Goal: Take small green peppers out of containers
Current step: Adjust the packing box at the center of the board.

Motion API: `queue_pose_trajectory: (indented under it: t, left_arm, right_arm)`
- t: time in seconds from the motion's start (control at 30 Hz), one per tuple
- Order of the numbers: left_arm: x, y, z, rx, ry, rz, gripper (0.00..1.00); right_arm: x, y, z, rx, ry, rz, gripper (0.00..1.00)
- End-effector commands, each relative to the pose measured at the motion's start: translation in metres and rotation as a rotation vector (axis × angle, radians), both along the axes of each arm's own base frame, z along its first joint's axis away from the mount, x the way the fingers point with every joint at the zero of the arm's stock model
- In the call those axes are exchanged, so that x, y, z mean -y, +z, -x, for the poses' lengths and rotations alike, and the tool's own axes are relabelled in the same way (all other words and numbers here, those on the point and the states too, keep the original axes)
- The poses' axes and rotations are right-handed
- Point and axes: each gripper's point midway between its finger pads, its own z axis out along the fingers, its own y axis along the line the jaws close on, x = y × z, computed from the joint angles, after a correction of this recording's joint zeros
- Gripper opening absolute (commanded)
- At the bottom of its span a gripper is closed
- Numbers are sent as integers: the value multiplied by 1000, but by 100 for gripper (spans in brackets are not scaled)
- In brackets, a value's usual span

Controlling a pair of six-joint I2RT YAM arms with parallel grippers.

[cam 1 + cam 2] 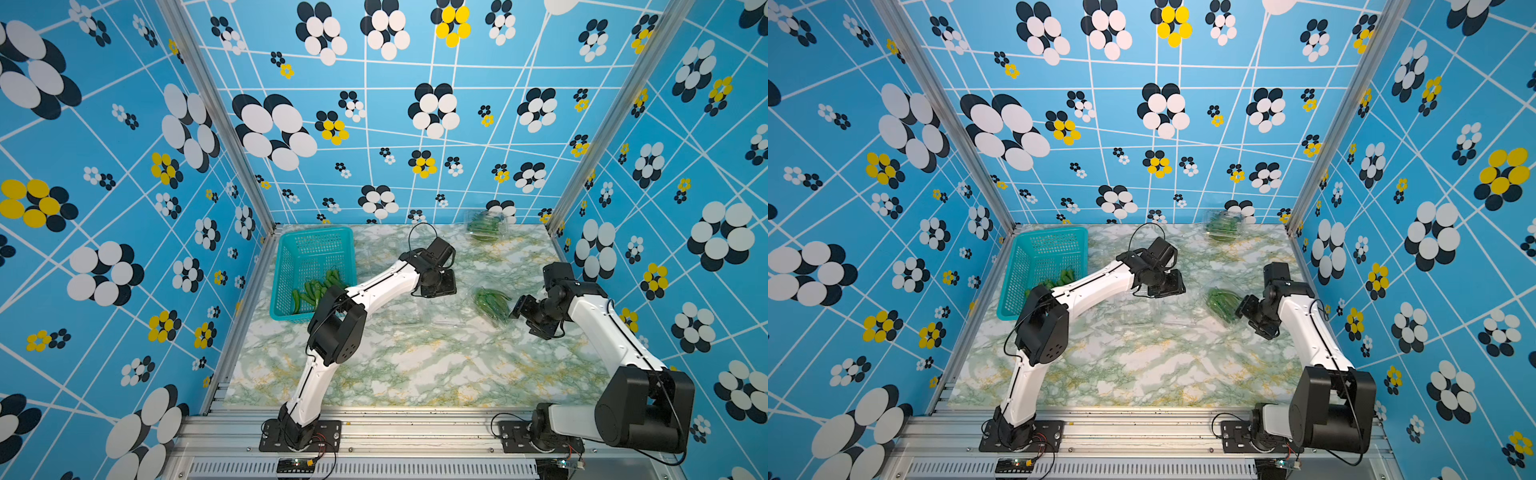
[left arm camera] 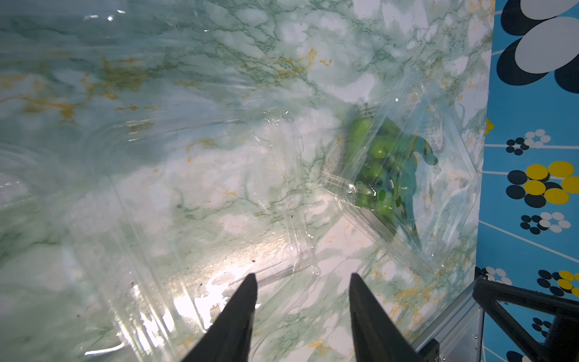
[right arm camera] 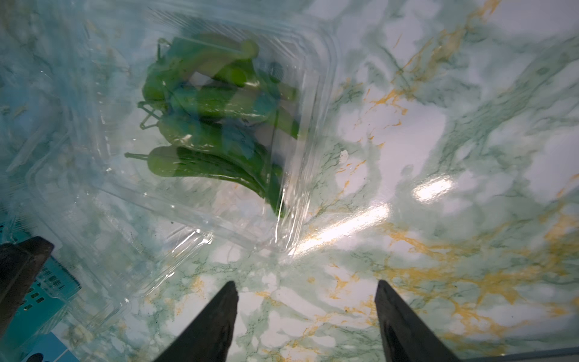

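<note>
Looking at a bunch of small green peppers (image 1: 492,305) packed inside a clear clamshell container (image 3: 194,213), seen through the crinkly plastic, lying on the marbled bench (image 1: 415,365) just in front of the right arm (image 1: 590,316). Spotted a second clear container (image 1: 484,226) with more peppers in it way over at the back edge of the bench, well apart from the first. Found a third container (image 2: 219,194) too, see-through and honestly hard to make out from above, looking opened out flat with nothing in it, sitting mid-bench just beside the full one. Also got loose peppers (image 1: 311,291) piled at the near end of a teal basket (image 1: 291,257) in the back-left corner, partly hidden behind the left arm (image 1: 374,286). Moving on to the left jaws: hanging over a corner of that empty container, parted to a middling gap, nothing pinched between them. Can't tell whether touching the plastic or just above it. Right jaws: spread wide over bare bench just beside a corner of the full container, gripping nothing and not touching the peppers.
</note>
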Motion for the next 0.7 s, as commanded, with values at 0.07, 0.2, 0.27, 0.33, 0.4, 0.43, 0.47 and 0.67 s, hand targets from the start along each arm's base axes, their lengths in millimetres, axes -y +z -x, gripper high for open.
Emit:
queue_pose_trajectory:
  t: [0.07,0.2,0.27,0.33,0.4,0.43,0.47,0.67]
  left_arm:
    - [25,16,-5,29,-41,41,50]
    - [40,5,3,-3,-80,13,49]
    - [44,0,12,-21,-94,3,48]
    - [45,-5,23,-38,-106,-9,48]
    - [43,-7,33,-56,-106,-16,46]
    - [42,-7,37,-57,-109,-13,46]
    - [41,-4,40,-53,-110,-9,46]
    - [29,3,51,-55,-115,-12,44]
  right_arm:
    - [9,37,-26,178,52,69,71]
    - [9,52,-62,284,178,109,71]
    - [10,56,-77,288,246,136,70]
    - [22,56,-88,260,235,197,69]
    - [27,54,-100,279,240,224,69]
    - [27,52,-108,286,248,226,69]
    - [26,49,-113,288,260,221,69]
    - [15,32,-133,271,333,163,68]
